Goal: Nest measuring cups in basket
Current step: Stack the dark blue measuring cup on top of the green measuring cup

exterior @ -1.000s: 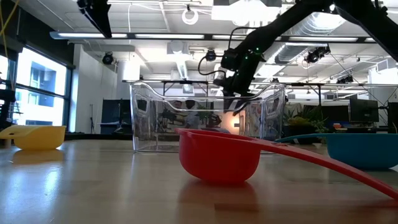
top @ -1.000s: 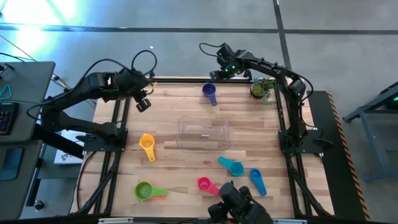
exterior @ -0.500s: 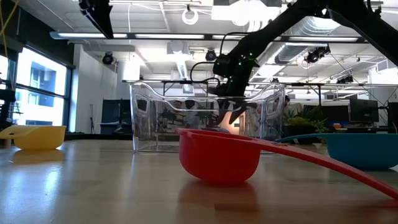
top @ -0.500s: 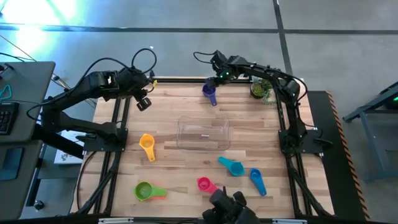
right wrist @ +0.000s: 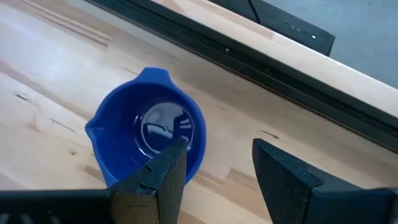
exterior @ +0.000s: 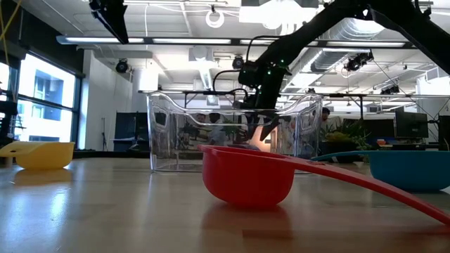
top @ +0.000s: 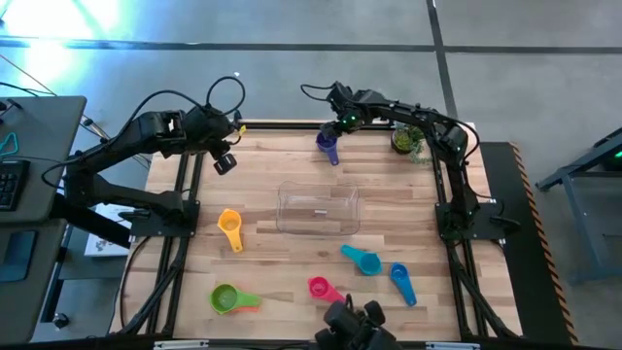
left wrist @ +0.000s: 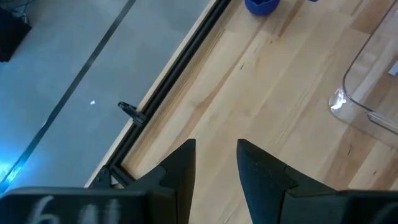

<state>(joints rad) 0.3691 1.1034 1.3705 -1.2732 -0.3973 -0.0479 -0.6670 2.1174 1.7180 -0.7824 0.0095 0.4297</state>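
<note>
- The right hand (top: pixel 333 128) hangs over the far edge of the tabletop (top: pixel 272 185), right above the purple measuring cup (top: pixel 328 144). In the right wrist view the cup's open bowl (right wrist: pixel 149 134) lies just ahead of the two dark fingers (right wrist: pixel 166 168), one finger over the bowl's rim. The fingers stand apart with a clear gap and nothing is between them.
- The purple cup sits upright, mouth up. In the high view its long axis runs from the far edge toward the basket (top: pixel 318 209), which is near it but apart.
- The left hand (top: pixel 223 160) waits above the far left corner of the tabletop, well apart from every cup. Its fingers (left wrist: pixel 180 171) show a narrow gap and hold nothing.
- The clear basket stands in the middle of the tabletop, long side running left to right; no cup shows inside it.
- The orange-yellow cup (top: pixel 230 227) lies left of the basket, bowl toward the far side and handle toward the near edge.
- The green cup (top: pixel 227 298) sits at the near left, handle pointing right.
- The magenta cup (top: pixel 320 288) lies near the front edge, handle angled toward the near right. In the low view it is the closest thing (exterior: pixel 247 174).
- The teal cup (top: pixel 363 260) lies just in front of the basket's right end, handle pointing toward the far left.
- The blue cup (top: pixel 402 283) lies right of the teal one, long axis running near to far.
</note>
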